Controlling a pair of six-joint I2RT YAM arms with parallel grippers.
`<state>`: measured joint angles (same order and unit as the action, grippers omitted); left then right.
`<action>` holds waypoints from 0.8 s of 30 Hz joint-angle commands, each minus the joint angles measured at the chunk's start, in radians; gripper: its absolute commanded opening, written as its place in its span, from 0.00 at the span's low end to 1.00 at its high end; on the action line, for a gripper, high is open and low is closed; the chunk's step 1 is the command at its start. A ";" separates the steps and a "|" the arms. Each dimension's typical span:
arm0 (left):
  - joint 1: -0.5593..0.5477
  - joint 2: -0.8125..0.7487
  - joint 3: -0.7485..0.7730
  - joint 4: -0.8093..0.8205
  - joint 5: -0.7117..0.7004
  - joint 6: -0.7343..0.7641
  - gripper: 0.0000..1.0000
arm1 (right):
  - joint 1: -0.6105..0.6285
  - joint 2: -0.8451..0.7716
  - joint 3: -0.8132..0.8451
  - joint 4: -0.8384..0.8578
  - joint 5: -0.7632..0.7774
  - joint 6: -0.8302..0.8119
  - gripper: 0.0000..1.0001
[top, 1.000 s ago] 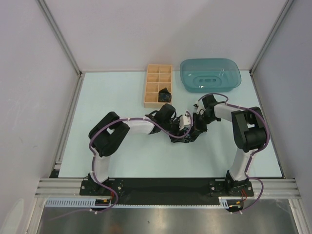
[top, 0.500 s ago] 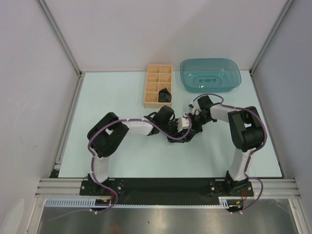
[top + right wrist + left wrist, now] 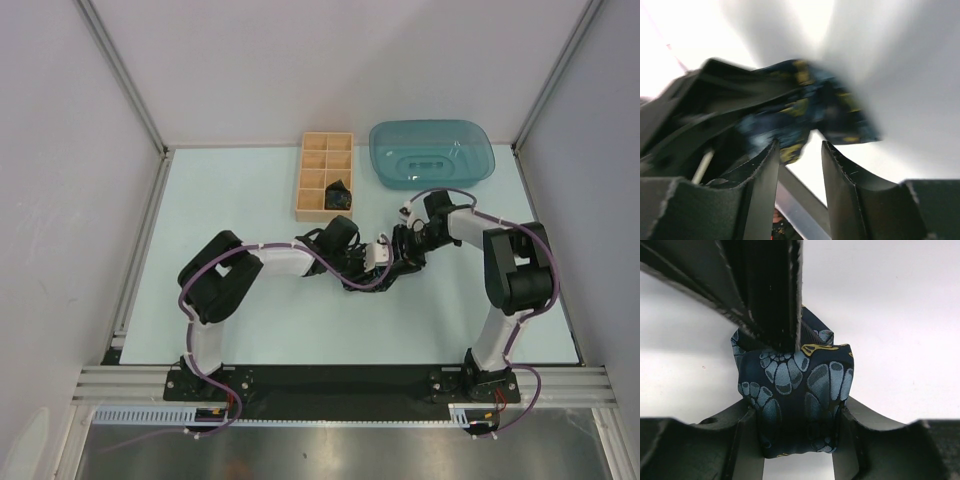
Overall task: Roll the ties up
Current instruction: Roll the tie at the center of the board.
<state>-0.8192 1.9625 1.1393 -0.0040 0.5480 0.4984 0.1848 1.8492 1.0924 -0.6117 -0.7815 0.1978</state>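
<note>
Overhead, two robot arms meet over the middle of a pale worktop (image 3: 230, 190). The left pincer (image 3: 797, 407) is closed onto a compact roll of tie (image 3: 800, 385), dark navy with blue and yellow motifs, and its two fingers press the roll's left and right sides. A dark bar, probably a finger of the other arm, touches the top of the roll. The right pincer (image 3: 800, 145) is narrowly parted and holds nothing. Blurred tie fabric lies just beyond its fingertips.

At the far side stands a compartmented wooden box (image 3: 300, 190) with a second rolled tie (image 3: 338, 195) in one right-hand cell. A teal tray (image 3: 480, 150) sits to its right.

The fabric looks soft, light and springy, so the roll will likely loosen if released. It is best gripped across its wound sides with firm, even pressure, so that the loose outer end stays pinned.
</note>
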 commanded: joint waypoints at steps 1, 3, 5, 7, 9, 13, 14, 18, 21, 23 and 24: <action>-0.005 0.021 0.014 -0.134 -0.057 0.022 0.30 | 0.016 -0.077 -0.005 -0.010 -0.154 0.027 0.44; -0.005 0.030 0.027 -0.140 -0.059 0.020 0.30 | 0.024 -0.076 -0.015 0.026 -0.163 0.048 0.44; -0.005 0.035 0.034 -0.142 -0.059 0.019 0.31 | 0.050 -0.073 -0.017 0.043 -0.151 0.057 0.45; -0.005 0.035 0.039 -0.146 -0.060 0.017 0.32 | 0.064 -0.058 -0.016 0.055 -0.122 0.061 0.45; -0.005 0.033 0.045 -0.145 -0.065 0.017 0.35 | 0.073 -0.045 -0.014 0.056 -0.105 0.045 0.42; -0.005 0.022 0.046 -0.143 -0.062 0.011 0.39 | 0.062 -0.016 -0.014 0.033 -0.024 0.012 0.33; -0.005 0.021 0.046 -0.143 -0.059 0.012 0.41 | 0.058 -0.010 -0.014 0.032 -0.016 0.005 0.29; -0.005 0.007 0.051 -0.142 -0.048 0.008 0.46 | 0.058 0.010 0.001 0.004 0.028 -0.027 0.03; -0.005 -0.002 0.060 -0.143 -0.042 0.006 0.48 | 0.054 0.016 0.008 -0.008 0.063 -0.043 0.00; -0.005 -0.010 0.068 -0.142 -0.036 0.006 0.52 | 0.050 0.016 0.008 -0.010 0.094 -0.051 0.00; -0.005 -0.013 0.069 -0.142 -0.033 0.006 0.55 | 0.047 0.016 0.006 -0.010 0.106 -0.054 0.00</action>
<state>-0.8227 1.9678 1.1801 -0.0784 0.5232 0.4984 0.2310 1.8278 1.0981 -0.6018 -0.8356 0.2035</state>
